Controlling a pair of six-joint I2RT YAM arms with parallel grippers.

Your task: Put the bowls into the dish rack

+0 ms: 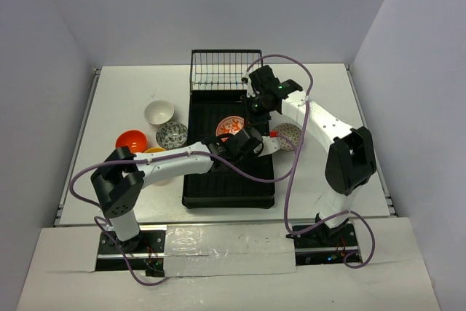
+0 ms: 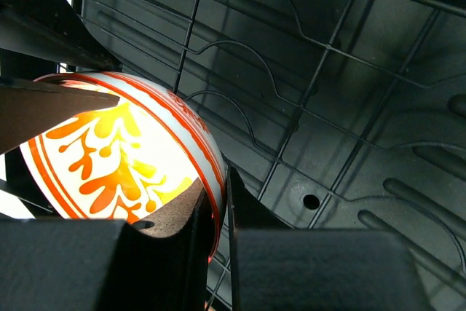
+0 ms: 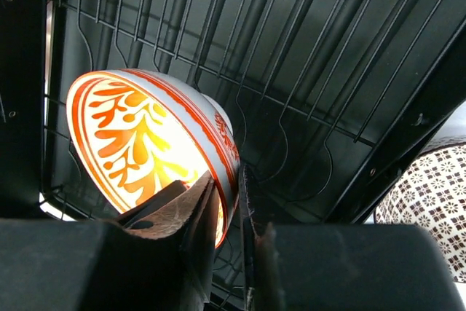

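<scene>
The red-on-white bowl point(image 1: 230, 126) hangs tilted over the black dish rack point(image 1: 226, 180), whose ribbed tray and wire grid show behind it in both wrist views. My left gripper point(image 1: 245, 139) is shut on the bowl's rim point(image 2: 109, 151), one finger inside and one outside point(image 2: 216, 189). My right gripper point(image 1: 256, 111) is opening at the same bowl's rim point(image 3: 138, 143), letting it point(image 3: 228, 181) go. The bowl's inside glows orange in both wrist views.
The white bowl point(image 1: 159, 112), the grey speckled bowl point(image 1: 172, 135), the red-orange bowl point(image 1: 131, 140) and the yellow-orange bowl point(image 1: 154, 151), partly under my left arm, sit left of the rack. The pinkish bowl point(image 1: 288, 136) sits right of it point(image 3: 429, 194). The wire basket point(image 1: 222, 71) stands at the far end.
</scene>
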